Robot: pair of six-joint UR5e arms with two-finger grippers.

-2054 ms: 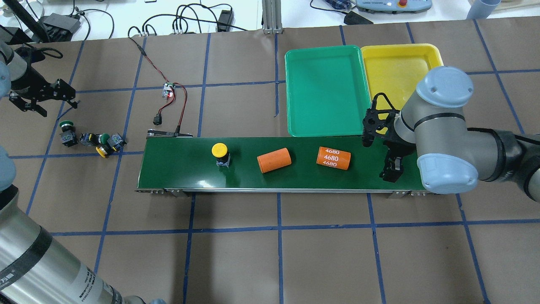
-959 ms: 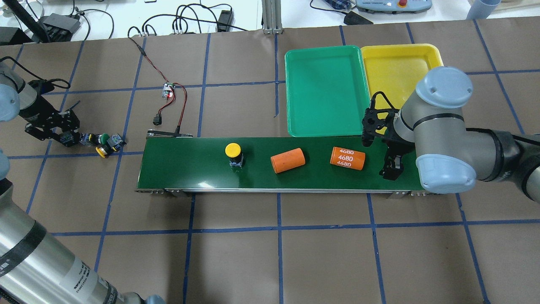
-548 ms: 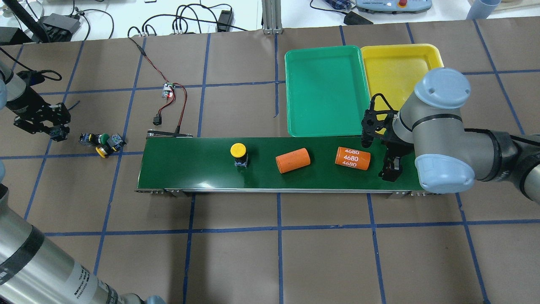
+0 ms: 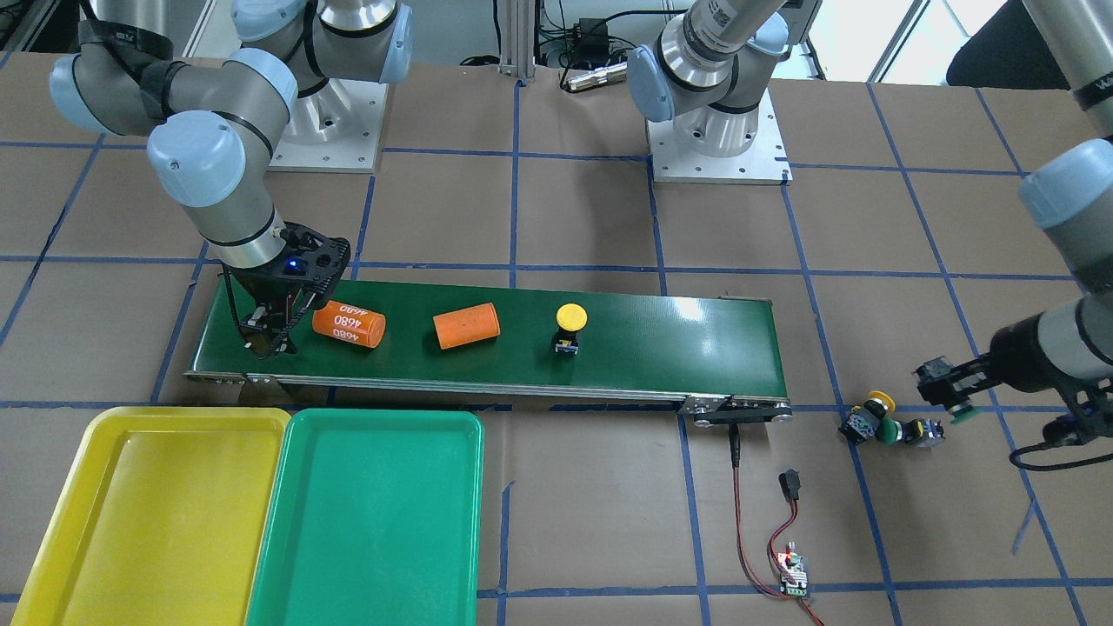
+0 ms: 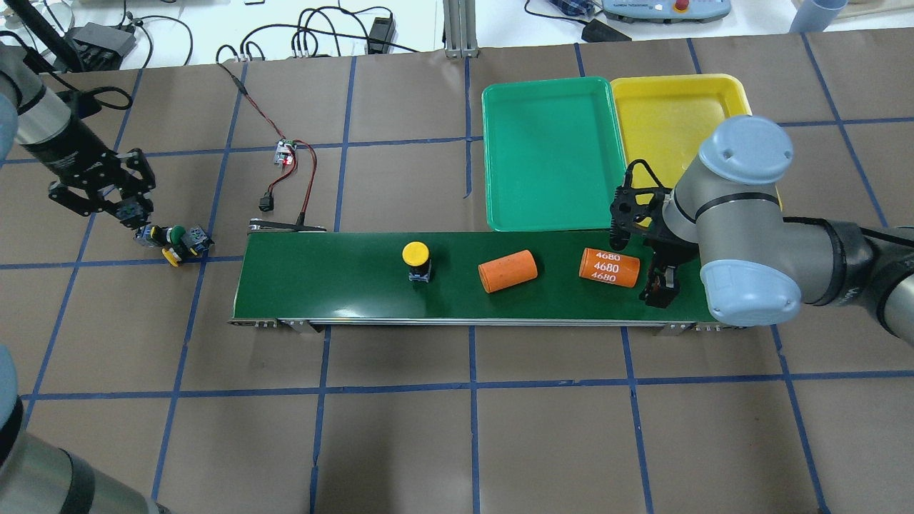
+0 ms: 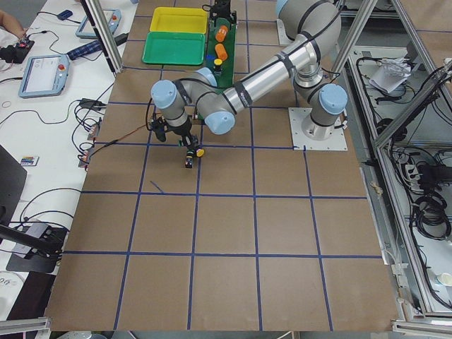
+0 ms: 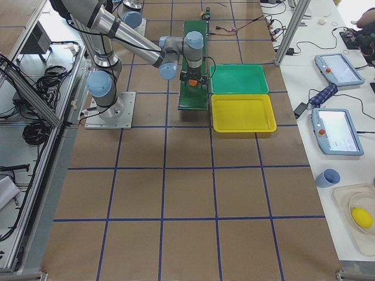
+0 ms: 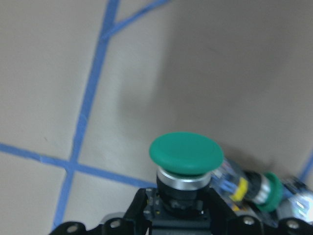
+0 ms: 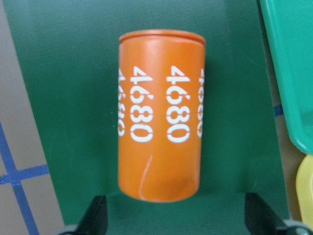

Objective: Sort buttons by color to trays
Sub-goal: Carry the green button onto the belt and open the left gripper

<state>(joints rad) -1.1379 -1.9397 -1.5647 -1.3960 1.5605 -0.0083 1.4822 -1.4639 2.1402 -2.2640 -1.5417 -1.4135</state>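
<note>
Table (image 5: 400, 442) first: brown, gridded in blue tape, carrying everything. Across it runs the long dark-green conveyor belt (image 5: 321, 282). On the far side of the belt's right end the green tray (image 5: 550, 157) and the yellow tray (image 5: 671, 114) sit side by side. Neither holds a button yet, so I judge the sorting barely begun.

My right pincer (image 5: 641, 257) hangs over the belt's right end, jaws spread wide, holding nothing. The orange cylinder marked 4680 (image 5: 609, 267) lies just in front of that opening, and a plain orange cylinder (image 5: 508, 270) lies further along; neither is mine to sort. My left pincer (image 5: 130, 210) is off the belt's left end, clamped on the body of 1 green button (image 8: 186, 154), which I think is lifted off the table.

Of the other 3 buttons, 1 yellow button (image 5: 416, 260) stands upright mid-belt. The other 2 lie tangled on the table just beside my left pincer: a second green button (image 5: 176, 233) and a second yellow button (image 5: 171, 255).

Step in hand, as I read it: feeding the gripped green button toward the trays. Next I must carry it clear of the pair, set it upright on the belt's left end, and release gently so it does not topple. My right pincer should leave both cylinders alone and take the yellow button for the yellow tray.
</note>
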